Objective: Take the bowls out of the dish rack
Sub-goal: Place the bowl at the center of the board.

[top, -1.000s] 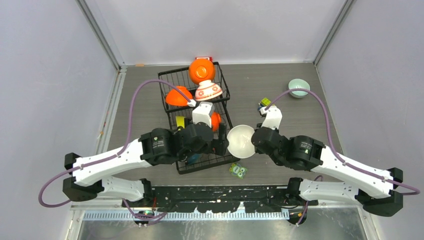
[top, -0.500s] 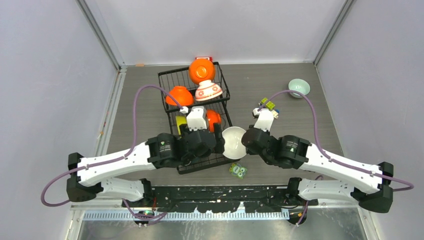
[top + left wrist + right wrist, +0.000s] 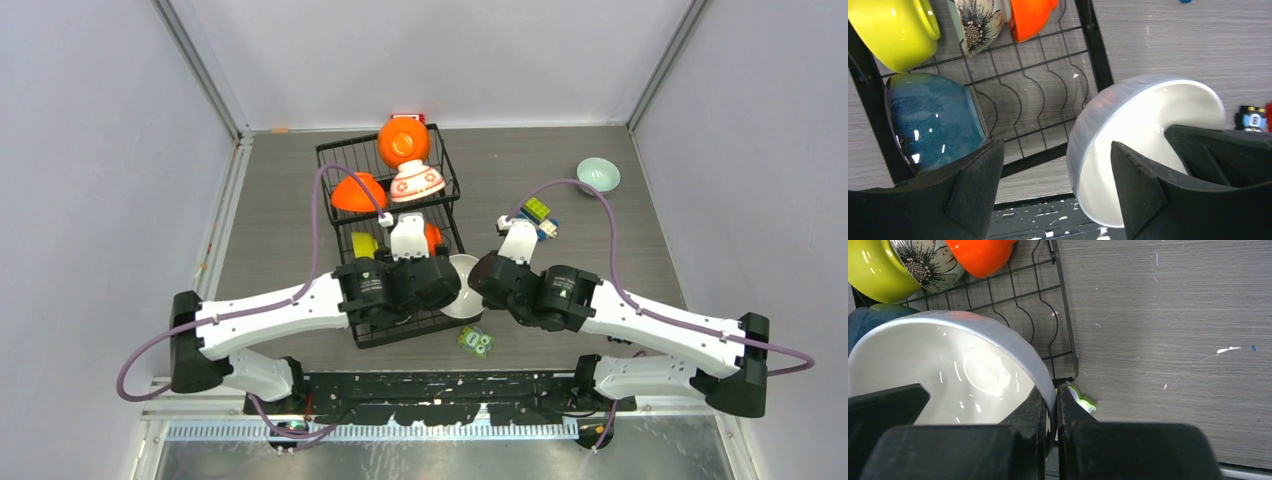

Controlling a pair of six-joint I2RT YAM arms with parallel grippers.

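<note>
The table [image 3: 560, 150] is carrying the whole job. The dish rack [image 3: 350, 160] is lying on it left of centre, its 2 grid sections running away from the arms. The wire dividers are propping the bowls on edge, which is why they are showing their sides rather than their mouths.

The near section is holding a teal bowl [image 3: 933, 120], a lime green bowl [image 3: 893, 30] and a flower-painted bowl [image 3: 975, 25]. An orange bowl [image 3: 1030, 17] is leaning next to them. The far section is holding 2 more orange ones and a red-patterned bowl [image 3: 417, 182]. A pale mint bowl [image 3: 597, 175] is sitting upright at the far right of the table, well apart from the rack (probably the drop-off zone).

The white bowl [image 3: 462, 290] is hanging tilted over the rack's near right corner, clear of the wires. The right claw [image 3: 1055, 410] is pinching its rim, 1 finger inside and 1 outside, so the rest of the bowl is left free. The left claw [image 3: 1055, 155] is spread wide and gripping nothing, with the bowl's opposite edge standing between its fingers. It looks like a handover or a 2-claw steadying; I cannot tell which.

A small green toy [image 3: 476, 341] is lying just below the bowl, so a low set-down there is risking a knock.
</note>
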